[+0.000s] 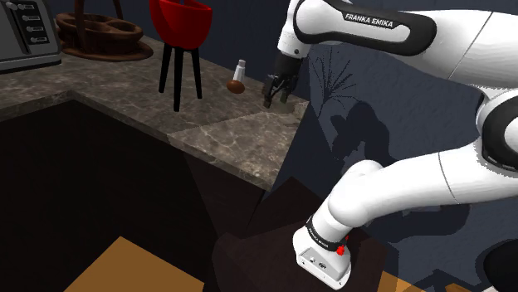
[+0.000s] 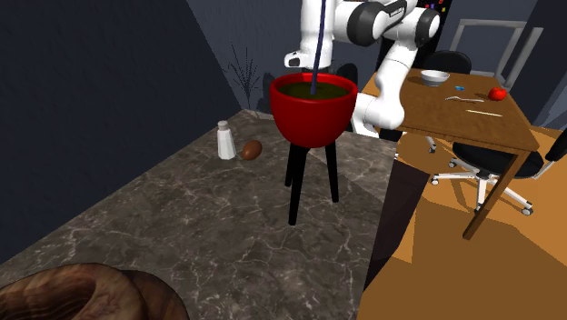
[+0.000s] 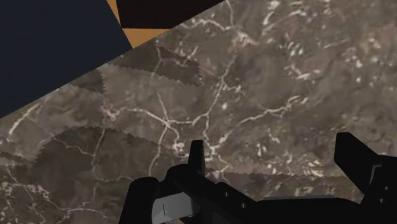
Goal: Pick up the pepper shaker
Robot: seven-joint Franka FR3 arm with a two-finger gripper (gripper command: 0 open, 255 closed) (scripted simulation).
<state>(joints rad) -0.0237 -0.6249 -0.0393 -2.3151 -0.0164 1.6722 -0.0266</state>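
The pepper shaker [image 1: 241, 70] is a small white bottle with a darker cap, upright on the dark marble counter [image 1: 232, 137] near the wall. In the second exterior view the pepper shaker [image 2: 225, 141] has a brown rounded object [image 2: 251, 149] close beside its base. My black gripper [image 1: 272, 96] hangs just above the counter, a short way to the shoulder view's right of the shaker and apart from it. In the wrist view my gripper [image 3: 277, 162] is open, its fingers [image 3: 197, 156] wide apart over bare marble [image 3: 254, 83], with nothing between them.
A red bowl on tall black legs [image 1: 181, 25] stands on the counter to the shaker's left in the shoulder view. A grey appliance [image 1: 25, 33] and a brown wooden tray [image 1: 104, 33] sit farther left. The counter edge [image 1: 207, 158] drops off in front. A wooden table [image 2: 472, 114] stands beyond.
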